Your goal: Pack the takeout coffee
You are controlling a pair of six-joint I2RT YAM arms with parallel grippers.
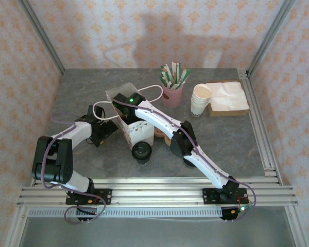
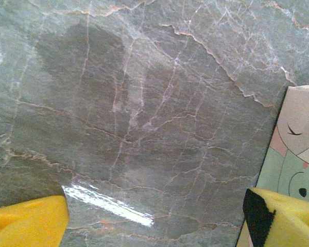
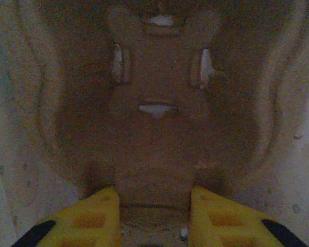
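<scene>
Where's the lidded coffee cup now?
Top view: the coffee cup sits on the table near centre, just in front of the paper bag.

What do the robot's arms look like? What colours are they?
The left arm and right arm are white tubes with chunky black joints, on black bases. Pale cables loop along them. A green light glows on the right wrist. The left gripper's fingers and right gripper's fingers are yellow blocks with black patches.

Glossy veined stone is seen on the table (image 2: 144,103); matt pulp in the carrier (image 3: 159,154); black plastic on the coffee lid (image 1: 141,151).
</scene>
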